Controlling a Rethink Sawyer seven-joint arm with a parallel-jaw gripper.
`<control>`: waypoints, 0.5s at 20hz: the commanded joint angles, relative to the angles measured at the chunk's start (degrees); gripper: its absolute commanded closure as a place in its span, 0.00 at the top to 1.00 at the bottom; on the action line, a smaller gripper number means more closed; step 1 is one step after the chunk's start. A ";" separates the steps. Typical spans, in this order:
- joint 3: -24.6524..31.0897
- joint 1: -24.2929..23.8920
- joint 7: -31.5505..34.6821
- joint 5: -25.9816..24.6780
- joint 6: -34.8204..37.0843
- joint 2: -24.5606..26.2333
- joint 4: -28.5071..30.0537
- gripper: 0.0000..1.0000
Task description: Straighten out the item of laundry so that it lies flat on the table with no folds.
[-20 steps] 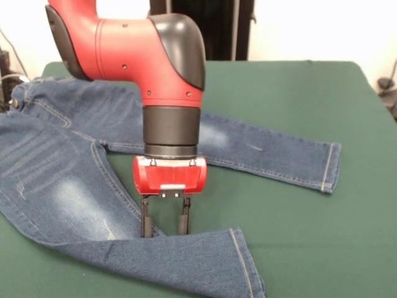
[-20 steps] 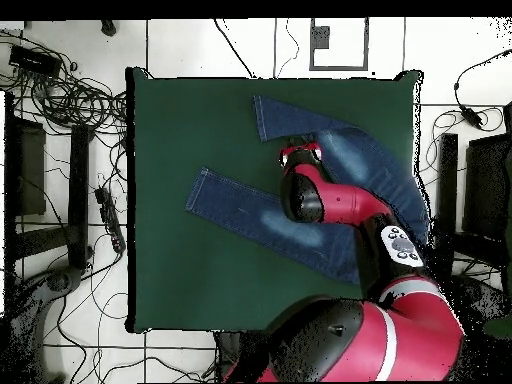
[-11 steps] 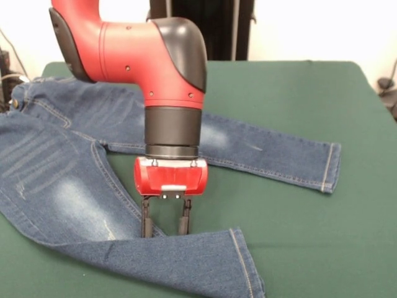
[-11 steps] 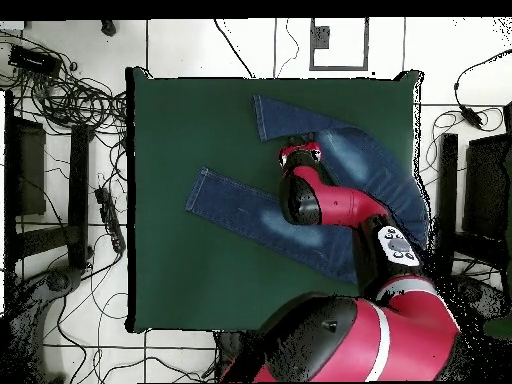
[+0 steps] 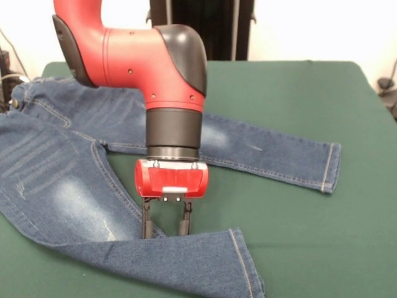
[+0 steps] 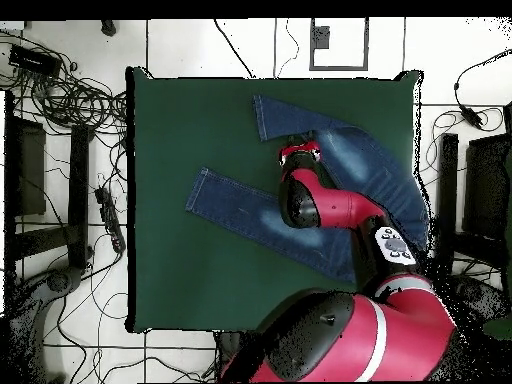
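Denim, blue and faded to whitish patches on the thighs, makes up the jeans (image 5: 68, 180), which lie spread on the left and middle of the green tabletop (image 5: 291, 93) in the front view, waist at the far left edge and the two legs fanned apart in a V. The far leg runs out to the right and lies flat to its hem; the near leg runs along the near edge, and its upper seam looks slightly turned or ridged just where the pincer (image 5: 165, 228) stands. The pincer points down at a slant with its two thin black fingers apart, tips at the cloth's edge in the crotch of the V, one finger on the denim and the other over bare felt, as far as I can tell; nothing is clamped. To do this step well, I would judge, the fingers should close on one layer of seam only, lift little, and drag outward along the leg so the ridge pulls flat rather than bunching. Denim is stiff and heavy, with thick orange-tan stitched hems, so it should hold a shape once laid; the felt-like top likely grips it, so a low drag may wrinkle it. From overhead the jeans (image 6: 330, 170) sit toward the right half, with much bare tabletop (image 6: 170, 270) around.
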 commanded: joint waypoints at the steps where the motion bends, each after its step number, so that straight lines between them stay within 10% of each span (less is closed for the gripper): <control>1: 4.37 5.34 10.15 6.76 -0.80 7.49 -11.20 1.00; 10: -7.02 12.87 7.69 23.96 7.67 12.60 -20.32 1.00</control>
